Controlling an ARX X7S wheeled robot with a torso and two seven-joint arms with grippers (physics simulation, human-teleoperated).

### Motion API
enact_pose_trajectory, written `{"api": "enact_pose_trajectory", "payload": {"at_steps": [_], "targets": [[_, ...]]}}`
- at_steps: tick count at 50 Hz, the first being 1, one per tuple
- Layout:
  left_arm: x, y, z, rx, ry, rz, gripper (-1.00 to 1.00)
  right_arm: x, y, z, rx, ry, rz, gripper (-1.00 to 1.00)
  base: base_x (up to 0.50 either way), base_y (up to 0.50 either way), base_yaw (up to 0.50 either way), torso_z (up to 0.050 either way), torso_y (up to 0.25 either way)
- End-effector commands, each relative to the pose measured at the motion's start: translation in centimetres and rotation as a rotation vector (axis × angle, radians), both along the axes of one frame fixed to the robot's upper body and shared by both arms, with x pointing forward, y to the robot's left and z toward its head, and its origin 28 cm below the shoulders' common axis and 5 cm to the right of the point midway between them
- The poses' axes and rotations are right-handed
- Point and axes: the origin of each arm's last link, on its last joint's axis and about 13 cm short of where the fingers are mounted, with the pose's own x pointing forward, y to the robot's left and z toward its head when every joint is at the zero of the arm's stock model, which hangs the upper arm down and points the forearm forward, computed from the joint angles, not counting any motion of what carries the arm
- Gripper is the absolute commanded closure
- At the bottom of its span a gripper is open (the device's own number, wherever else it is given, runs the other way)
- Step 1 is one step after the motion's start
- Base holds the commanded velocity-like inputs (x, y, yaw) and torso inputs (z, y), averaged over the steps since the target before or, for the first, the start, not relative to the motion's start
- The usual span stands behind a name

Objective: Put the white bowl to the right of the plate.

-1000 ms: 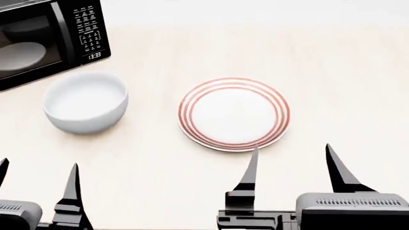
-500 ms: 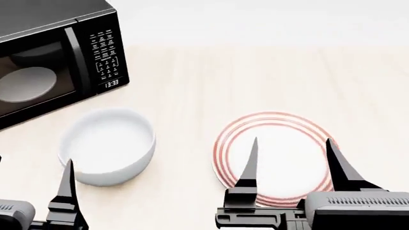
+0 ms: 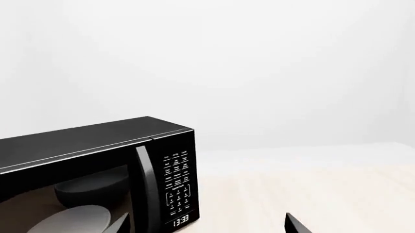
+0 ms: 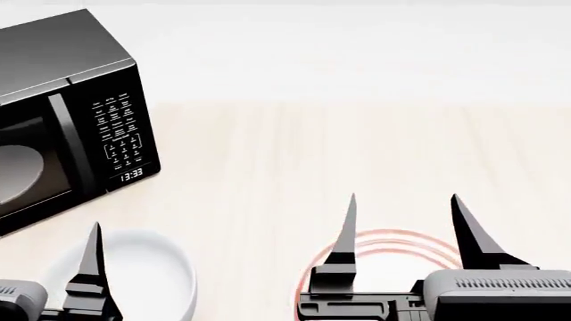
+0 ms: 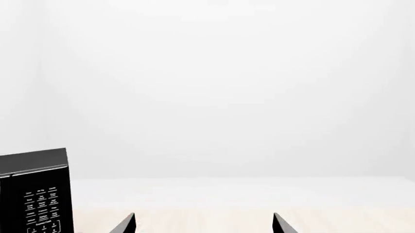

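In the head view the white bowl (image 4: 152,274) sits at the bottom left, cut off by the frame edge. The red-ringed plate (image 4: 392,262) lies to its right at the bottom edge, mostly hidden behind my right gripper (image 4: 406,221). That gripper is open and empty, with its fingers framing the plate's far rim. My left gripper (image 4: 45,234) is open and empty. One of its fingers (image 4: 92,257) stands in front of the bowl's left part and the other is out of frame. Both wrist views show only the fingertips, spread wide, of the left gripper (image 3: 206,227) and the right gripper (image 5: 204,224). Neither shows the bowl or the plate.
A black microwave (image 4: 71,114) with a keypad and a 13:33 display stands at the back left on the pale wooden table (image 4: 357,147). It also shows in the left wrist view (image 3: 97,160) and the right wrist view (image 5: 36,194). A white wall lies behind the table.
The head view has tilted up: bowl, plate and microwave have slid down the picture, and the bowl and plate now sit at the bottom edge. Both grippers stay open.
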Motion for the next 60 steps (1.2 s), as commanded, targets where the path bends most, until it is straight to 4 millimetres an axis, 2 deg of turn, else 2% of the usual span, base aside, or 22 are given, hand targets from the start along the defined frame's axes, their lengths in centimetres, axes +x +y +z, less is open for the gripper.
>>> {"api": "enact_pose_trajectory", "payload": {"at_steps": [1, 4, 10, 14, 17, 22, 23, 24, 25, 26, 28, 29, 40, 51, 60], "targets": [[0.0, -0.1, 0.0, 0.0, 0.001, -0.002, -1.0, 0.0, 0.0, 0.0, 0.003, 0.002, 0.001, -1.0, 0.5, 0.0, 0.0, 0.0, 0.0], [0.0, 0.0, 0.0, 0.0, 0.001, -0.002, -1.0, 0.1, 0.0, 0.0, 0.008, 0.005, -0.007, -1.0, 0.5, 0.0, 0.0, 0.0, 0.0], [0.0, 0.1, 0.0, -0.004, 0.002, 0.005, -1.0, 0.8, -0.1, -0.1, 0.013, 0.161, -0.07, -1.0, 0.19, 0.0, 0.0, 0.0, 0.0], [0.1, 0.2, -0.1, -0.006, 0.006, 0.013, -1.0, 0.7, 0.0, -0.4, 0.016, 0.218, -0.053, -1.0, 0.0, 0.0, 0.0, 0.0, 0.0], [0.2, 0.2, -0.3, -0.004, 0.007, 0.016, -1.0, 1.0, 0.2, 0.0, -0.056, 0.238, -0.238, -1.0, 0.0, 0.0, 0.0, 0.0, 0.0], [0.7, 1.2, -1.1, -0.023, 0.036, 0.055, -1.0, 1.5, 0.6, 0.9, -0.027, 0.298, -0.106, -1.0, 0.0, 0.0, 0.0, 0.0, 0.0], [-2.3, 3.2, -1.5, -0.075, 0.018, 0.234, -1.0, 1.7, 1.3, 4.3, 0.148, 0.241, -0.164, -1.0, 0.0, 0.0, 0.0, 0.0, 0.0], [-2.8, 5.7, -1.3, -0.067, 0.003, 0.366, -1.0, 2.4, 1.0, 6.4, 0.084, 0.261, -0.2, -1.0, 0.0, 0.0, 0.0, 0.0, 0.0], [-2.7, 5.7, -1.3, -0.064, 0.006, 0.372, -1.0, 2.2, 1.0, 5.9, 0.041, 0.361, -0.231, -1.0, 0.0, 0.0, 0.0, 0.0, 0.0], [-2.6, 5.7, -1.4, -0.063, 0.012, 0.382, -1.0, 1.9, 1.4, 6.1, 0.039, 0.369, -0.207, -1.0, 0.0, 0.0, 0.0, 0.0, 0.0], [-2.6, 5.8, -1.4, -0.058, 0.011, 0.392, -1.0, 0.6, 2.5, 6.4, -0.024, 0.349, 0.015, -1.0, 0.0, 0.0, 0.0, 0.0, 0.0], [-2.6, 5.8, -1.4, -0.061, 0.012, 0.39, -1.0, 0.3, 2.6, 6.5, -0.063, 0.328, 0.033, -1.0, 0.0, 0.0, 0.0, 0.0, 0.0], [-3.1, 6.2, -1.1, -0.064, -0.003, 0.413, -1.0, 0.0, 3.5, 7.5, -0.042, 0.353, 0.141, -1.0, 0.0, 0.0, 0.0, 0.0, 0.0], [-3.1, 7.0, -1.2, -0.049, 0.008, 0.481, -1.0, 0.9, 5.2, 9.7, -0.04, 0.457, 0.238, -1.0, 0.0, 0.0, 0.0, 0.0, 0.0], [-3.3, 7.8, -1.2, -0.051, 0.019, 0.531, -1.0, 3.1, 6.4, 11.1, -0.076, 0.549, 0.289, -1.0, 0.0, 0.0, 0.0, 0.0, 0.0]]}}
